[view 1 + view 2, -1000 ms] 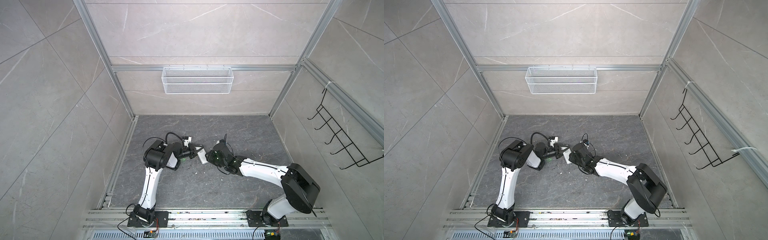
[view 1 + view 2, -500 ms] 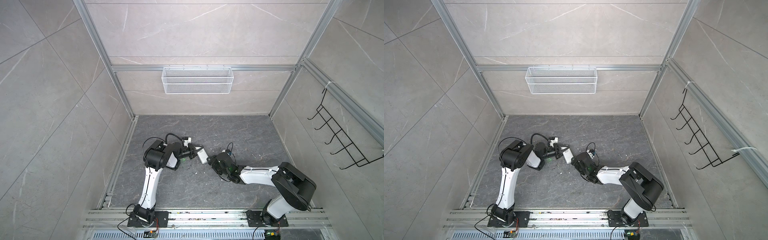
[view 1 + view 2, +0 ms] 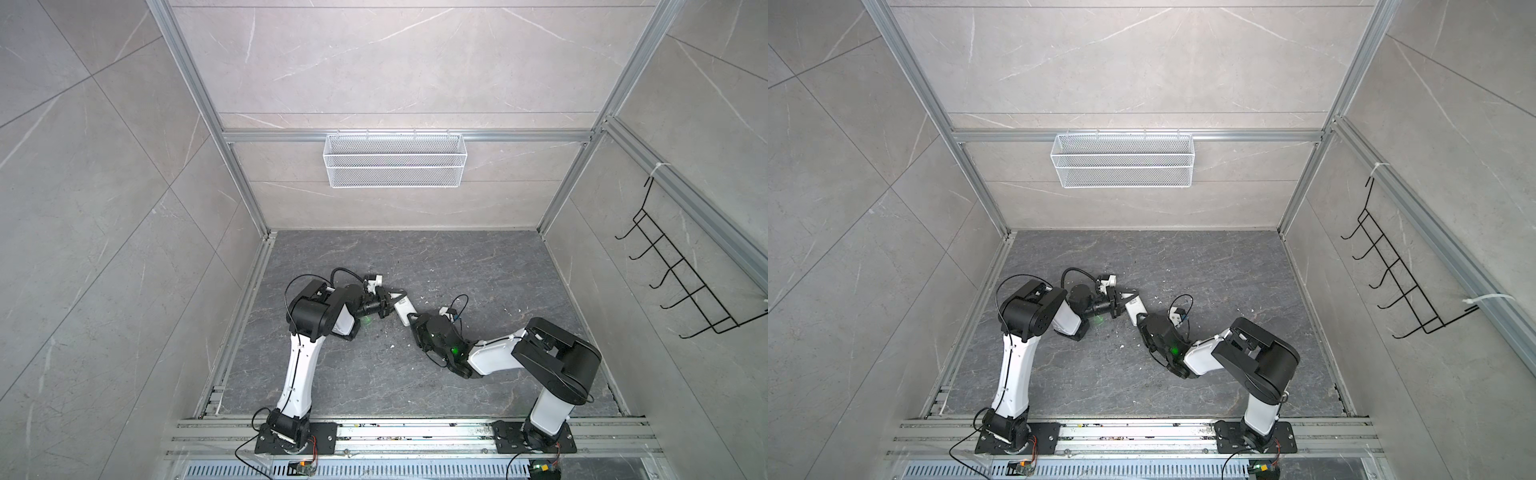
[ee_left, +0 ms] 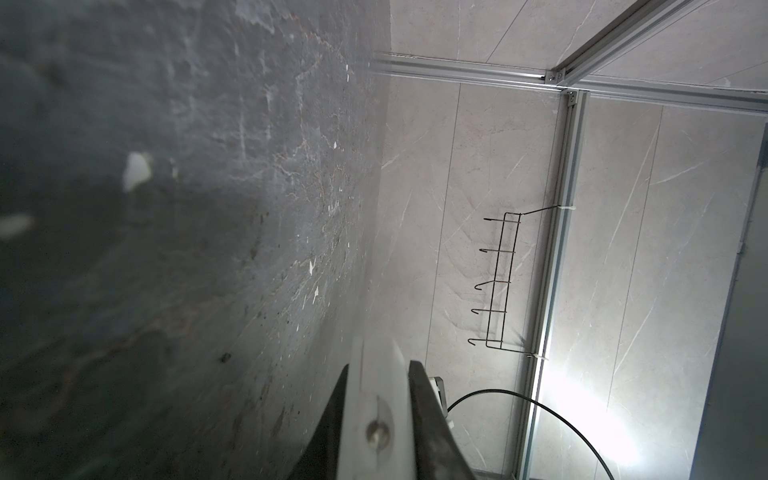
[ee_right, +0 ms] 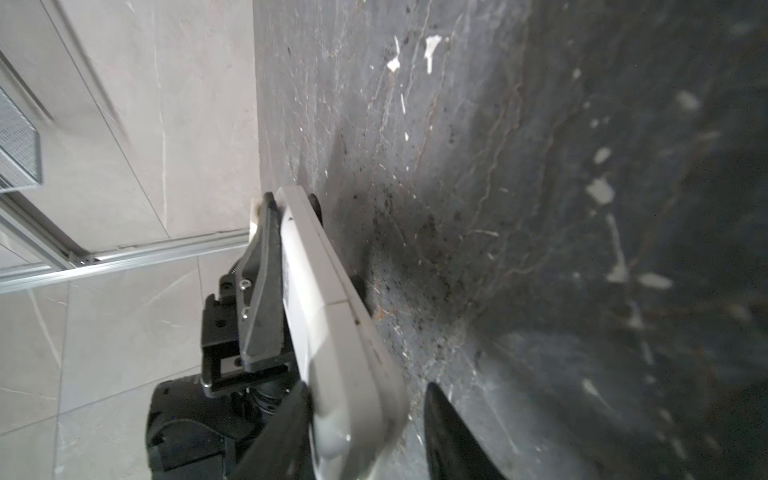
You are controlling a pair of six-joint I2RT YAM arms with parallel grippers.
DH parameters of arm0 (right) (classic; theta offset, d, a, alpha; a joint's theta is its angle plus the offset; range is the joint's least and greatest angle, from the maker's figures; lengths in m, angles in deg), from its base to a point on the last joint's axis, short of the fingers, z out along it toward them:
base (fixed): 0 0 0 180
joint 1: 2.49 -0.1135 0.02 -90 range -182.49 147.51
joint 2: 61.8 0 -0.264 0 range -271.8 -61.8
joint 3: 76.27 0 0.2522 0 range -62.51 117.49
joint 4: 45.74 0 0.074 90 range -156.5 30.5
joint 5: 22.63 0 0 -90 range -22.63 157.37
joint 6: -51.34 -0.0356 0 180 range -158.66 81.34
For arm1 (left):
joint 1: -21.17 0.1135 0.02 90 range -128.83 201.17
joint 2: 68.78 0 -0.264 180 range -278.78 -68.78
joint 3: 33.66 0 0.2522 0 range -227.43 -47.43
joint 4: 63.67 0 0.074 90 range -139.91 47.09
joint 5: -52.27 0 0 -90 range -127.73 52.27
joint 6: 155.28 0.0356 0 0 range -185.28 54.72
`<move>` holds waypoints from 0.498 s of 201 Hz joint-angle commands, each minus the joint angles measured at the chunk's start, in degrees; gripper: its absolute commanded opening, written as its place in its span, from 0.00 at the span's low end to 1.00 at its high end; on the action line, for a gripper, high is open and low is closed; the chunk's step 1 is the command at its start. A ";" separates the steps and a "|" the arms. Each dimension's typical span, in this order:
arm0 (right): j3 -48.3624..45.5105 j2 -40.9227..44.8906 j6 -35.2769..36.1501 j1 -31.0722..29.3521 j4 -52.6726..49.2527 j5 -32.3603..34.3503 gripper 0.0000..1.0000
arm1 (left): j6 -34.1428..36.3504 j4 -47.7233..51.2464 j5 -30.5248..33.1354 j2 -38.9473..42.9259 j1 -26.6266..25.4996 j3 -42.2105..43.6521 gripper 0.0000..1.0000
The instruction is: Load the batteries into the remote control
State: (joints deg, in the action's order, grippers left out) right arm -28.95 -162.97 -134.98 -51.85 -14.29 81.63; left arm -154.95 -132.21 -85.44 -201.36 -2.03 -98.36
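Note:
The remote control [image 3: 404, 311] [image 3: 1133, 309] is a white slim handset held flat just above the dark floor. My left gripper [image 3: 392, 305] [image 4: 379, 365] is shut on its far half, both black fingers flat against the white body [image 4: 376, 395]. My right gripper [image 3: 412, 328] [image 5: 369, 388] straddles the near rounded end [image 5: 328, 324]. One finger touches it, the other stands apart with a gap, so it is open. The left gripper's fingers [image 5: 262, 291] show in the right wrist view. The batteries are out of view.
A white wire basket [image 3: 395, 160] hangs on the back wall and a black hook rack [image 3: 681, 282] on the right wall. Small white chips [image 5: 600, 191] lie scattered on the grey floor [image 3: 478, 266]. Aluminium rails edge the floor.
My right arm has folded in toward the left, and its gripper has slid to the remote's near end with its jaws shifting in width. The left arm and remote have stayed put.

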 commanded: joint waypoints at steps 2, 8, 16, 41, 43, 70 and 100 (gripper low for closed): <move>-0.82 -0.23 -2.15 -0.57 1.84 3.87 0.42 | -1.39 1.23 -0.99 0.01 0.35 0.22 0.04; -0.86 -0.15 -2.08 -0.59 1.83 4.08 0.40 | -1.39 1.25 -1.05 0.04 0.35 0.22 0.04; -0.96 0.00 -2.12 -0.58 1.81 4.48 0.38 | -1.39 1.18 -1.01 0.05 0.35 0.22 0.04; -1.06 0.05 -2.14 -0.74 2.20 5.42 0.31 | -1.37 1.23 -0.96 0.04 0.35 0.38 0.04; -1.05 -0.05 -2.13 -0.76 2.22 5.51 0.30 | -1.32 1.19 -0.91 0.08 0.35 0.39 0.04; -0.28 -1.01 -2.53 -0.95 2.54 5.95 0.22 | -1.21 1.18 -0.88 0.15 0.35 0.40 0.04; 0.53 -2.52 -2.84 -1.22 3.74 5.94 0.17 | -1.30 1.19 -0.99 0.13 0.36 0.42 0.03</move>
State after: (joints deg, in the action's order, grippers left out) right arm -29.23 -163.38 -137.99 -52.64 -10.73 86.31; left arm -157.05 -132.47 -85.02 -201.36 -1.68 -98.36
